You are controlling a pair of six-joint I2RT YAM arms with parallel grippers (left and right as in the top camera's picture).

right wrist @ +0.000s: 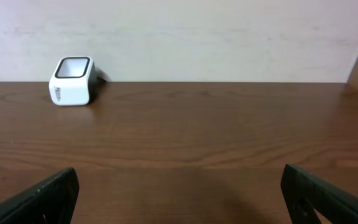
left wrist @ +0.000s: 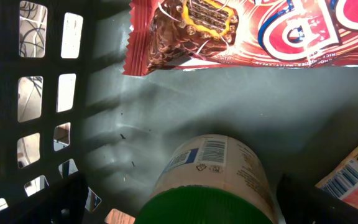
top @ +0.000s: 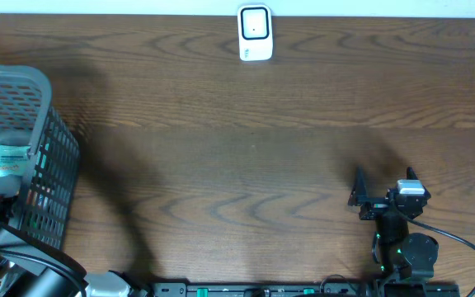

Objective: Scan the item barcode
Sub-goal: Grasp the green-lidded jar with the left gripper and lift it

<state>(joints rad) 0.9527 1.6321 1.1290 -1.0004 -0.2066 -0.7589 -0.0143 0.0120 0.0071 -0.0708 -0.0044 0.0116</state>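
Left wrist: left hand (left wrist: 191, 200) spread over round green-lidded jar (left wrist: 213, 171), glossy red wrapper (left wrist: 241, 31), lattice basket (left wrist: 260, 99); right hand (right wrist: 182, 199) spread.

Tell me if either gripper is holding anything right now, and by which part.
Nothing is held. The left gripper is open inside the basket, just over a green-lidded jar; the right gripper is open over the table.

Left pincer (left wrist: 191, 202) spread wide; right pincer (right wrist: 179, 196) likewise.
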